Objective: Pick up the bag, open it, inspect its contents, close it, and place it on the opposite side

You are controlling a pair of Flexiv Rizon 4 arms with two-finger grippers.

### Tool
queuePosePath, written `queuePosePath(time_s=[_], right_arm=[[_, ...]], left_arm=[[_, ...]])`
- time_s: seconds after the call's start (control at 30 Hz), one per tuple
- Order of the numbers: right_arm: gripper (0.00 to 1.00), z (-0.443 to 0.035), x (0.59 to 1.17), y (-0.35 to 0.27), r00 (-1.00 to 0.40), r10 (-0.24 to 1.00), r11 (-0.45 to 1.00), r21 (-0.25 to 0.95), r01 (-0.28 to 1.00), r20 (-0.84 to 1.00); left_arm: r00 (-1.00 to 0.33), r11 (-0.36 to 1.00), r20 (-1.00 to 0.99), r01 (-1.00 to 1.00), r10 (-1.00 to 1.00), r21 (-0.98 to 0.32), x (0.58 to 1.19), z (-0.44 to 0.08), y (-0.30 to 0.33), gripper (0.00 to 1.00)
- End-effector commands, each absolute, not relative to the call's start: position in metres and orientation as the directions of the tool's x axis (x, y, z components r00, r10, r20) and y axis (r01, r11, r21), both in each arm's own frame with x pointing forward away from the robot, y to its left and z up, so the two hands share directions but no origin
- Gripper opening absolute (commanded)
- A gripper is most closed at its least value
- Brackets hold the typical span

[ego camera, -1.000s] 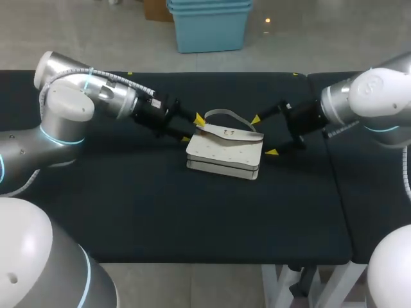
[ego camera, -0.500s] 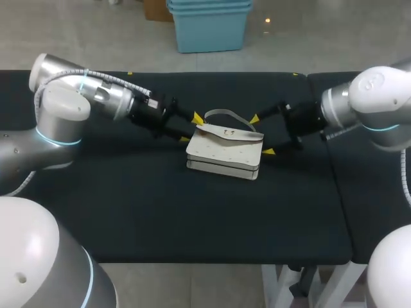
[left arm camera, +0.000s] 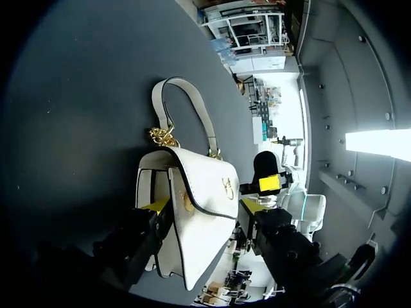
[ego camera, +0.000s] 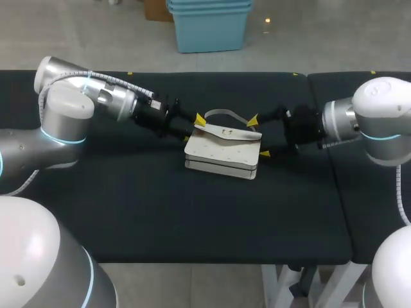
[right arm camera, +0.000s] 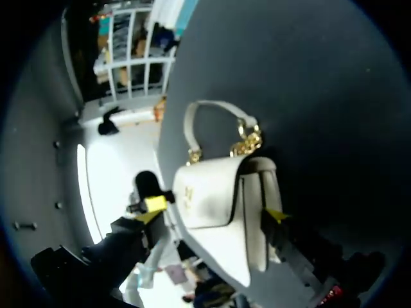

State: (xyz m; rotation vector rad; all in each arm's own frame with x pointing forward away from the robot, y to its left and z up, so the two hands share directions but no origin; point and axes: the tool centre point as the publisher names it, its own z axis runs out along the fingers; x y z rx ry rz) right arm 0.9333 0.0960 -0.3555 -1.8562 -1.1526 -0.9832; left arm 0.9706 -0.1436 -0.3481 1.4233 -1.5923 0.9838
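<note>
A white handbag point(ego camera: 223, 153) with a flap, a gold chain and a short handle point(ego camera: 225, 114) lies in the middle of the black table point(ego camera: 192, 218). My left gripper point(ego camera: 194, 129) straddles the bag's left end. In the left wrist view the bag point(left arm camera: 192, 237) fills the space between the fingers of the left gripper point(left arm camera: 203, 205); one tip is against its side and the other sits close to the flap edge. My right gripper point(ego camera: 259, 136) stands open around the right end. In the right wrist view the bag point(right arm camera: 218, 212) sits between the right gripper's point(right arm camera: 214, 210) wide-spread fingers.
The dark tabletop stretches bare in front of the bag to its front edge point(ego camera: 192, 260). A seam point(ego camera: 321, 160) to the right divides it from a second black surface point(ego camera: 366, 192) under my right arm.
My right gripper has moved left, further around the bag's right end. The left fingers have narrowed a little on the left end. The bag has shifted slightly to the left.
</note>
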Motion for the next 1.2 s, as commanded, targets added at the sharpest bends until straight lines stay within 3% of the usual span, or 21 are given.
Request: queuePosePath(time_s=[0.03, 0.13, 0.27, 0.47, 0.63, 0.7, 0.73, 0.83, 0.87, 0.97, 1.0, 1.03, 1.07, 1.1, 1.13, 1.17, 1.2], right_arm=[[0.89, -0.358, 0.935, 0.096, 0.286, 0.327, -0.32, -0.18, 0.93, 0.901], [0.8, -0.359, 0.937, 0.097, 0.28, 0.33, -0.311, -0.176, 0.934, 0.901], [0.6, -0.364, 0.938, 0.099, 0.287, 0.336, -0.306, -0.184, 0.934, 0.897], [0.61, -0.372, 0.94, 0.102, 0.3, 0.349, -0.294, -0.2, 0.935, 0.888], [0.58, -0.378, 0.94, 0.101, 0.312, 0.345, -0.306, -0.209, 0.929, 0.885], [0.48, -0.38, 0.94, 0.102, 0.315, 0.339, -0.311, -0.21, 0.927, 0.887], [0.48, -0.38, 0.94, 0.102, 0.315, 0.338, -0.312, -0.21, 0.926, 0.887], [0.13, -0.382, 0.939, 0.102, 0.318, 0.331, -0.32, -0.211, 0.924, 0.889], [0.0, -0.383, 0.939, 0.102, 0.318, 0.329, -0.322, -0.211, 0.923, 0.889], [0.0, -0.385, 0.938, 0.101, 0.321, 0.323, -0.332, -0.211, 0.92, 0.891], [0.0, -0.386, 0.938, 0.101, 0.321, 0.322, -0.332, -0.211, 0.919, 0.891], [0.0, -0.386, 0.938, 0.101, 0.32, 0.322, -0.333, -0.21, 0.919, 0.891], [0.0, -0.386, 0.938, 0.101, 0.32, 0.321, -0.334, -0.21, 0.919, 0.892], [0.02, -0.385, 0.937, 0.101, 0.319, 0.32, -0.335, -0.208, 0.919, 0.892], [0.25, -0.384, 0.937, 0.101, 0.316, 0.32, -0.337, -0.205, 0.919, 0.893], [0.39, -0.383, 0.937, 0.101, 0.315, 0.32, -0.338, -0.202, 0.919, 0.894], [0.61, -0.382, 0.937, 0.101, 0.311, 0.32, -0.341, -0.198, 0.919, 0.895]], left_arm=[[-0.086, 0.087, 0.921, -0.995, -0.38, -0.056, 0.978, -0.357, -0.144, 0.57], [-0.091, 0.093, 0.92, -0.994, -0.381, -0.06, 0.98, -0.359, -0.145, 0.47], [-0.092, 0.098, 0.918, -0.993, -0.385, -0.058, 0.982, -0.364, -0.145, 0.47], [-0.091, 0.107, 0.919, -0.993, -0.384, -0.053, 0.982, -0.373, -0.146, 0.44], [-0.083, 0.108, 0.922, -0.993, -0.379, -0.046, 0.982, -0.381, -0.145, 0.32], [-0.08, 0.107, 0.924, -0.993, -0.374, -0.043, 0.982, -0.384, -0.145, 0.3], [-0.079, 0.107, 0.924, -0.993, -0.374, -0.042, 0.982, -0.384, -0.145, 0.27], [-0.073, 0.104, 0.926, -0.994, -0.371, -0.036, 0.982, -0.388, -0.144, 0.12], [-0.07, 0.102, 0.926, -0.994, -0.37, -0.035, 0.981, -0.389, -0.143, 0.0], [-0.068, 0.101, 0.928, -0.994, -0.367, -0.034, 0.98, -0.391, -0.142, 0.0], [-0.068, 0.1, 0.928, -0.994, -0.366, -0.033, 0.98, -0.391, -0.141, 0.02], [-0.068, 0.1, 0.929, -0.994, -0.365, -0.034, 0.979, -0.39, -0.14, 0.2], [-0.07, 0.1, 0.929, -0.994, -0.363, -0.036, 0.978, -0.388, -0.14, 0.48], [-0.073, 0.1, 0.93, -0.994, -0.36, -0.039, 0.977, -0.387, -0.14, 0.62], [-0.078, 0.099, 0.931, -0.994, -0.357, -0.045, 0.976, -0.384, -0.14, 0.8], [-0.081, 0.099, 0.932, -0.994, -0.353, -0.049, 0.975, -0.382, -0.139, 0.91], [-0.084, 0.099, 0.933, -0.994, -0.351, -0.052, 0.975, -0.381, -0.139, 0.95]])
